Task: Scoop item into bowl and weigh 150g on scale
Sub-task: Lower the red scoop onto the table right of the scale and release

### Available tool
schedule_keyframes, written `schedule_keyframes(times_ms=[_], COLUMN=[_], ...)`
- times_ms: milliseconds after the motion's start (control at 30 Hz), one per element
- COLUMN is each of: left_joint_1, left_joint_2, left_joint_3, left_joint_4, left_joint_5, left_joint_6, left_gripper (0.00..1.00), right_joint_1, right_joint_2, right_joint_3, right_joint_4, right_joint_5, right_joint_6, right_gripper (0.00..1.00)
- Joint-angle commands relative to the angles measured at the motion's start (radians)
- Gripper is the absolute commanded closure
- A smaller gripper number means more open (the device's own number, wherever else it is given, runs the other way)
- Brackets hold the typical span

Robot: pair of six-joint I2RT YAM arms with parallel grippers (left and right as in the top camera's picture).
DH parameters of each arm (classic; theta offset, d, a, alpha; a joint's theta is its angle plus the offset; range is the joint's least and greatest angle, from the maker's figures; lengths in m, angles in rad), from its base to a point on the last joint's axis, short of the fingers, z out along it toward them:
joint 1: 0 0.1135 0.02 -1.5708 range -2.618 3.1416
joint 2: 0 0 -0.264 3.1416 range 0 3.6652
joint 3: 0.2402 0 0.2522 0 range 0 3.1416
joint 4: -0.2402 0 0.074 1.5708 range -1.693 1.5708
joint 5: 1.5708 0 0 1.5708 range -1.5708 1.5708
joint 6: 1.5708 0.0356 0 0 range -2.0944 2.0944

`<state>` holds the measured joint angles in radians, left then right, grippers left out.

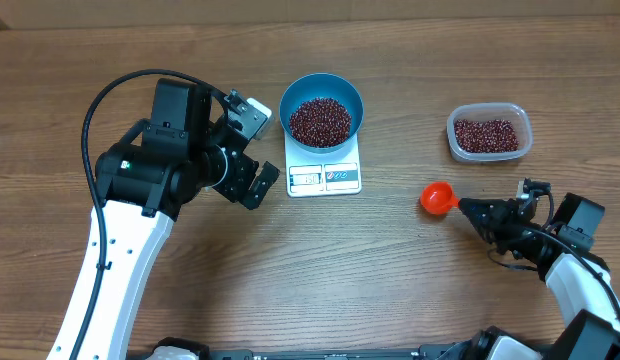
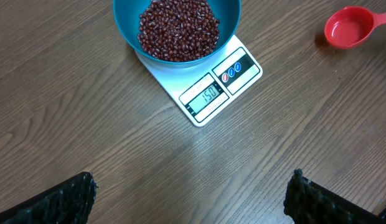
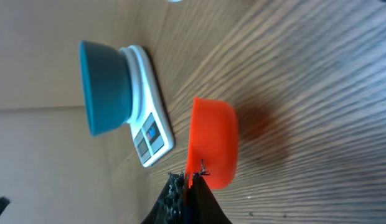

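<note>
A brown wood-grain table [image 1: 390, 290] fills every view. Two arms work at it. One white scale [image 1: 324, 177] sits near the middle, toward the far side. One blue bowl [image 1: 321, 108] stands on its platform, covering the back part and leaving the front strip bare. The bowl holds one pile of beans [image 1: 320, 121], far too many to count, lying below the rim. On the front strip the display [image 2: 208, 94] reads 150. Three small round buttons [image 2: 231, 70] sit beside it, one red and two blue.

Well to the right, one clear tub [image 1: 489, 133] holds a second, shallower layer of the same beans. One red scoop [image 1: 437, 197] lies between the scale and the tub, nearer the front, and its cup is empty.

The right arm [image 1: 580, 285] reaches in from the right, and the right jaws are clenched on the scoop's handle. Whether the cup touches the table I cannot tell. The left arm [image 1: 150, 170] stands just left of the scale. The left jaws are spread wide and grasp nothing, above bare wood beside the scale.
</note>
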<state>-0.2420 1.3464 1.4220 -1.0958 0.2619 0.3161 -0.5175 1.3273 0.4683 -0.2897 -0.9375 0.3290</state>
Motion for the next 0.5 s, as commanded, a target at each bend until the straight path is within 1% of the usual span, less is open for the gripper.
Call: schedule_keyframes(times_ms=[0, 33, 167, 200, 233, 367, 467], left_joint_1=[0.000, 0.000, 0.000, 0.000, 0.000, 0.000, 0.000], left_joint_2=[0.002, 0.002, 0.002, 0.002, 0.002, 0.002, 0.002], left_joint_3=[0.021, 0.021, 0.021, 0.021, 0.021, 0.021, 0.021], left_joint_4=[0.000, 0.000, 0.000, 0.000, 0.000, 0.000, 0.000], left_joint_5=[0.019, 0.019, 0.019, 0.019, 0.019, 0.019, 0.019], left_joint_6=[-0.010, -0.010, -0.009, -0.009, -0.010, -0.010, -0.010], left_gripper=[0.00, 0.00, 0.00, 0.00, 0.00, 0.00, 0.00], right_joint_1=[-0.006, -0.006, -0.006, -0.006, -0.006, -0.006, -0.006], right_joint_2=[0.030, 0.037, 0.069, 0.078, 0.086, 0.095, 0.094], right_joint_3=[-0.014, -0.015, -0.016, -0.016, -0.016, -0.016, -0.016], right_joint_4=[0.040, 0.051, 0.056, 0.056, 0.056, 0.057, 0.058], right_joint_5=[0.028, 0.028, 0.040, 0.058, 0.082, 0.161, 0.229], right_joint_6=[0.027, 0.027, 0.027, 0.027, 0.027, 0.027, 0.027], right_gripper=[0.95, 0.92, 0.92, 0.88, 0.87, 0.87, 0.80])
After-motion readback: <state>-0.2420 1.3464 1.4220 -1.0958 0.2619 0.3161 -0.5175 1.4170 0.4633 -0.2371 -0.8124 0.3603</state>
